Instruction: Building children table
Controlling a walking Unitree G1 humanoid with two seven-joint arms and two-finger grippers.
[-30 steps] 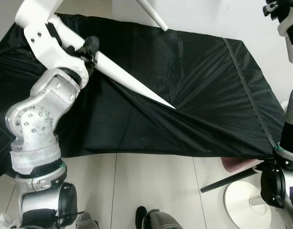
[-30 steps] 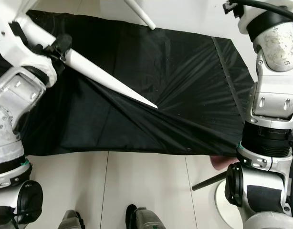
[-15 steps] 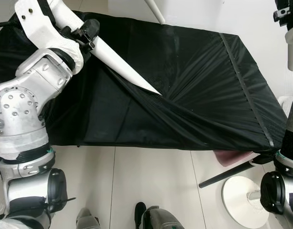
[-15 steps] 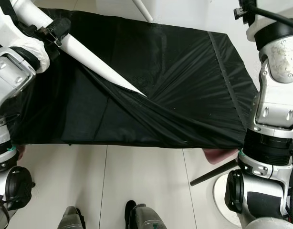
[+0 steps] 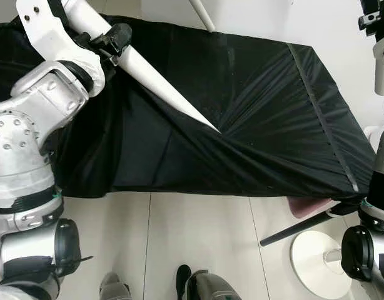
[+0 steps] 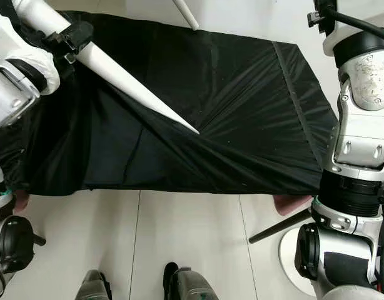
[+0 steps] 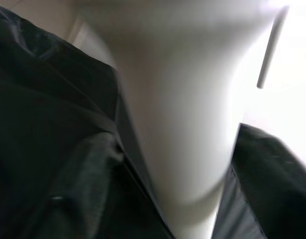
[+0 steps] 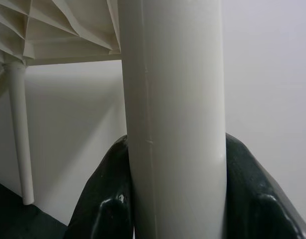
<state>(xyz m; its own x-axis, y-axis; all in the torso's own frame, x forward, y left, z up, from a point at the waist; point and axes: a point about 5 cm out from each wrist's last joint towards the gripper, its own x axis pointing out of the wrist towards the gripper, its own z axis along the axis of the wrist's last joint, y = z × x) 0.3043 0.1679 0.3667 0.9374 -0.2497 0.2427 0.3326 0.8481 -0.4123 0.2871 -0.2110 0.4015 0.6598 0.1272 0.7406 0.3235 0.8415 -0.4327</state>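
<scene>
So the left end effector (image 5: 114,45) is open around the thick end of a white tapered table leg (image 5: 167,94). The leg's long axis runs diagonally from the upper left down toward the middle, and its pointed tip rests on the black sheet (image 5: 273,125), which bunches into creases right where the tip touches. The sheet covers some flat surface, I can't tell what's under it.

The eye views give that whole layout, but the left wrist view is just a blurry close-up of the white leg (image 7: 178,124) with dark fabric on both sides.

The right wrist view has what the head cameras miss: the right end effector (image 8: 175,199) has both black fingers (image 8: 105,199) tight around another white leg (image 8: 173,99), which stands upright in that picture. Behind it is the ribbed underside of the white tabletop (image 8: 63,30) with a thinner leg (image 8: 18,129) hanging off it.

At the top of the eye views another white leg (image 5: 202,14) pokes in over the sheet. Bottom right on the tiled floor (image 5: 198,237) sits a round white base (image 5: 317,262).
</scene>
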